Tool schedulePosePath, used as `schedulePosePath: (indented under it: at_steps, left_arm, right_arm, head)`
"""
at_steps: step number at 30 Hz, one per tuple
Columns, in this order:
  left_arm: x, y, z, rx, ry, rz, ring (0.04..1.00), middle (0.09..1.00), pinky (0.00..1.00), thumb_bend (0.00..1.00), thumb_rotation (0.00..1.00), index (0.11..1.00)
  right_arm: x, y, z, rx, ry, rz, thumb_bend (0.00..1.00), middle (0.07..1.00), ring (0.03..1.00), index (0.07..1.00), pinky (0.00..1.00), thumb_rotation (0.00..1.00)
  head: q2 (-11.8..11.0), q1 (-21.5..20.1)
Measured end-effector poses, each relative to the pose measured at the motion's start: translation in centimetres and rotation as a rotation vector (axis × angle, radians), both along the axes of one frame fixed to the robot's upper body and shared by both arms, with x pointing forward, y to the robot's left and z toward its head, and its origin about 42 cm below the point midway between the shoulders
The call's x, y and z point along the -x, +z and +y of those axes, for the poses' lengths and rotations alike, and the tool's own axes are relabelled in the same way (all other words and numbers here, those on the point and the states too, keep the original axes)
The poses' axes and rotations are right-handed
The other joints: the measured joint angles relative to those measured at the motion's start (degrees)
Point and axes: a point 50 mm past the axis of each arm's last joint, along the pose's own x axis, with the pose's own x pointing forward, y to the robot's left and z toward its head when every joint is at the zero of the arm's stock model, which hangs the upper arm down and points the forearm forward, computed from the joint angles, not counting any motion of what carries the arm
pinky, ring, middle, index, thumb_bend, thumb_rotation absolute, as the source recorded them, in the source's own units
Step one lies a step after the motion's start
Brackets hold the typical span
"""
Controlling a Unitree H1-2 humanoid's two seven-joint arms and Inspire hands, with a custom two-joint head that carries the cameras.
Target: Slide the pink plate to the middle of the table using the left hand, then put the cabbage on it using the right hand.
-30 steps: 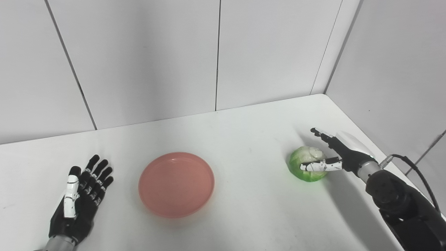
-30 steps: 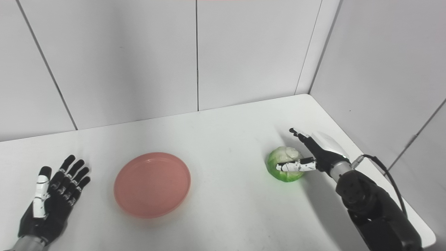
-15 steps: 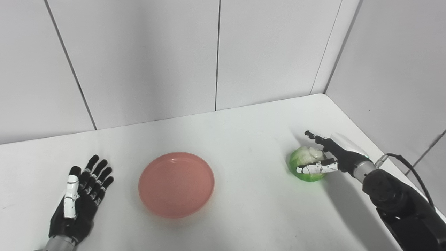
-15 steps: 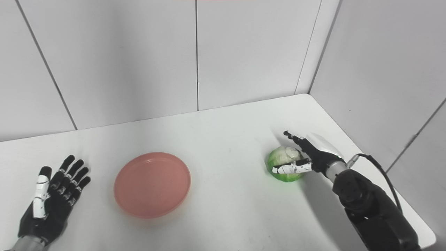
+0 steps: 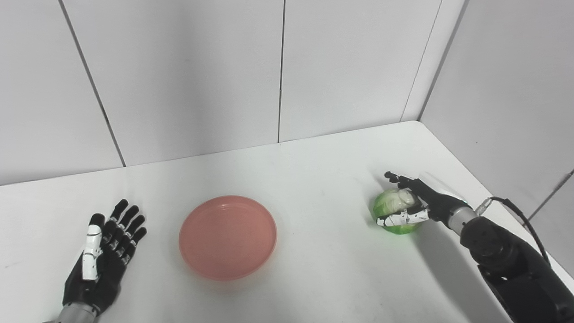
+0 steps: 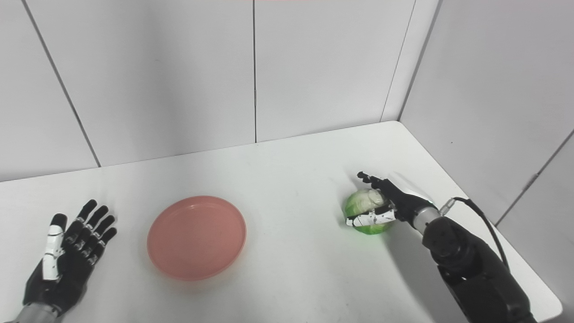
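- Over the last second the right hand point(image 5: 410, 204) had pushed further forward around the cabbage point(image 5: 391, 211): its white thumb slid along the near side of the head and its dark fingers point(image 5: 394, 177) reached further over the far side. The cabbage, the plate and the left hand had not shifted.
- The right hand bracketed the cabbage, thumb touching its front and fingers curving behind it. Whether the fingers had fully closed on it could not be told; the head sat on the tabletop point(image 5: 323, 179), not yet lifted.
- The cabbage lay toward the right side of the tabletop, well apart from the pink plate point(image 5: 228, 237).
- The pink plate sat flat and empty, a little left of the tabletop's middle, with bare surface all round it.
- The left hand point(image 5: 104, 258) rested at the near left, palm up with fingers spread, holding nothing, apart from the plate's rim.
- Judged from this layout, the plate slide looked finished, or nearly so, with the left hand waiting clear. What remained was the second half: securing the grip, lifting the cabbage, carrying it leftward and setting it down on the plate.
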Motion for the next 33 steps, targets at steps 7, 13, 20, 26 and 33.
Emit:
schedulePosePath:
  at_steps: [7, 13, 20, 26, 33]
  left_arm:
    - [0.0, 0.0, 0.0, 0.0, -0.001, -0.001, 0.99, 0.992, 1.0, 0.66, 0.99, 0.98]
    - [0.0, 0.0, 0.0, -0.003, -0.002, -0.001, 0.989, 0.993, 0.99, 0.66, 1.0, 0.98]
    - [0.1, 0.0, 0.0, -0.003, -0.006, -0.001, 0.979, 0.982, 0.98, 0.66, 0.99, 0.969]
    - [0.1, 0.0, 0.0, -0.003, -0.007, 0.002, 0.982, 0.984, 0.98, 0.66, 1.0, 0.971]
    - [0.1, 0.0, 0.0, -0.003, -0.007, 0.002, 0.98, 0.983, 0.98, 0.66, 0.99, 0.969]
  right_arm:
    - [-0.1, -0.1, 0.1, -0.014, -0.005, 0.019, 1.0, 0.889, 0.873, 0.889, 0.83, 0.32]
    - [-0.1, 0.0, -0.1, 0.009, -0.001, 0.038, 1.0, 0.853, 0.839, 0.849, 0.81, 0.25]
    - [-0.1, 0.0, -0.2, 0.036, -0.013, 0.033, 0.92, 0.757, 0.751, 0.766, 0.73, 0.08]
    - [-0.8, -0.1, -1.0, 0.094, -0.056, 0.017, 0.55, 0.577, 0.538, 0.511, 0.53, 0.11]
    - [-1.1, -0.1, -1.4, 0.123, -0.072, -0.041, 0.51, 0.486, 0.433, 0.486, 0.4, 0.12]
  head:
    - [0.17, 0.0]
    - [0.35, 0.0]
    - [0.35, 0.09]
    - [0.53, 0.09]
    - [0.18, 0.44]
